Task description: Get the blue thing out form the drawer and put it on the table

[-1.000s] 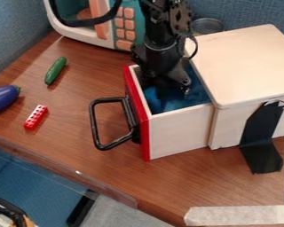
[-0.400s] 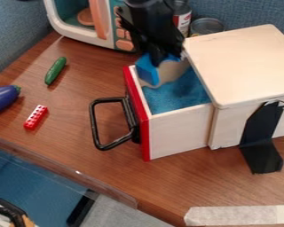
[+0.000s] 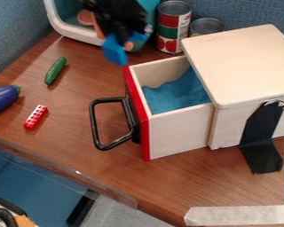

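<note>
At the upper left of centre, in front of the toy microwave, the black gripper [image 3: 124, 36] is shut on the blue thing [image 3: 115, 49], a small block-like piece. Both are raised, outside the drawer and up and to the left of its red front. The drawer [image 3: 179, 135], wooden with a black handle, stands pulled out of its box, and blue material lines its inside. Brown wood makes up the table [image 3: 79, 164].
A toy microwave [image 3: 79, 34] and two cans [image 3: 173, 26] stand at the back. On the left lie a green cucumber [image 3: 55, 70], an eggplant [image 3: 2, 98] and a red brick [image 3: 35, 117]. The box [image 3: 242, 62] occupies the right.
From inside the drawer the gripper has risen, with the blue thing in its hold, then moved left past the red front. The drawer has stayed where it was.
</note>
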`<action>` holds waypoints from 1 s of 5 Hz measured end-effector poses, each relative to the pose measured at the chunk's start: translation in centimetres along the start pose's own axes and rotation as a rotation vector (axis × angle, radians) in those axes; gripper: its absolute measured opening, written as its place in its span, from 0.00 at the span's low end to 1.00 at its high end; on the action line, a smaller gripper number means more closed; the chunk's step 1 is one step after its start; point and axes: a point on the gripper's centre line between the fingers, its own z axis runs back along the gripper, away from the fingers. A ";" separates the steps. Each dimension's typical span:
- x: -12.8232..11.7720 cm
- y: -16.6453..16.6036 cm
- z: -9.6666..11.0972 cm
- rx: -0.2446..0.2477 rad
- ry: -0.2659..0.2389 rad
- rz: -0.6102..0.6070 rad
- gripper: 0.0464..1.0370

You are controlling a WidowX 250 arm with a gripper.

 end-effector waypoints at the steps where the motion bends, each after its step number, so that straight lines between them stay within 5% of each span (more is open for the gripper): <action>1: -0.2 3.5 -1.2 0.062 0.046 0.076 0.19; 3: -1.8 7.8 -4.8 0.170 0.132 0.152 0.19; 5: -3.4 7.4 -9.2 0.175 0.163 0.130 0.19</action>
